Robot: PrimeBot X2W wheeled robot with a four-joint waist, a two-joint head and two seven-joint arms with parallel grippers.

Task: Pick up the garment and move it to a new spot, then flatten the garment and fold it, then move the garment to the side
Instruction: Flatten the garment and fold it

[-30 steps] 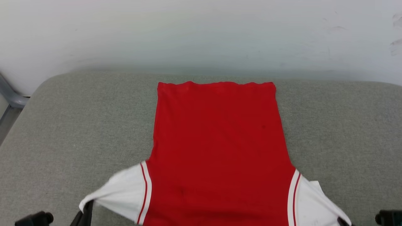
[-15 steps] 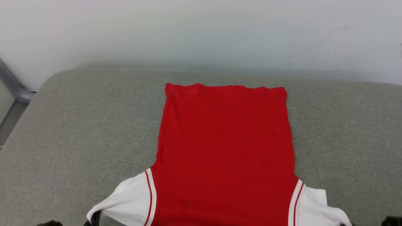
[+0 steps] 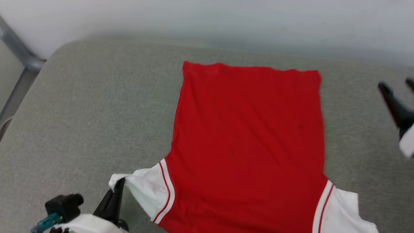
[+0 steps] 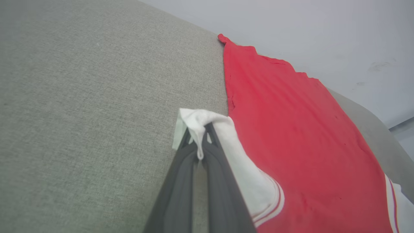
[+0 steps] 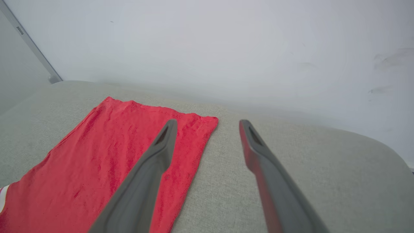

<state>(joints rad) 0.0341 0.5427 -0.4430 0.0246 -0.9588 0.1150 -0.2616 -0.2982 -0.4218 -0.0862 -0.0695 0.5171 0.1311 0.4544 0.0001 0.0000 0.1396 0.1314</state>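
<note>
**Left gripper pinches the sleeve; right gripper hangs open**

The left gripper (image 4: 198,139) has its 2 dark fingers pressed together on the tip of a white sleeve, with a fold of cloth bunched over and between the tips. In the head view its white wrist sits low at the bottom edge, and the fingers slant up and forward from it. From the pinched tip the sleeve runs to this gripper's right, through red-and-white trim, into the red body of the garment (image 3: 249,139). The garment lies flat on the grey cushion (image 3: 97,97), reaching ahead of the gripper to a hem near the pale wall (image 3: 194,19). Bare cushion lies to the gripper's left and ahead of it.

The right gripper (image 5: 208,124) holds nothing, its 2 fingers spread wide and pointing toward the wall. In its wrist view the left finger crosses in front of the garment's red body, and the right finger lies over bare cushion. The other white sleeve lies behind this gripper, well apart from it.
</note>
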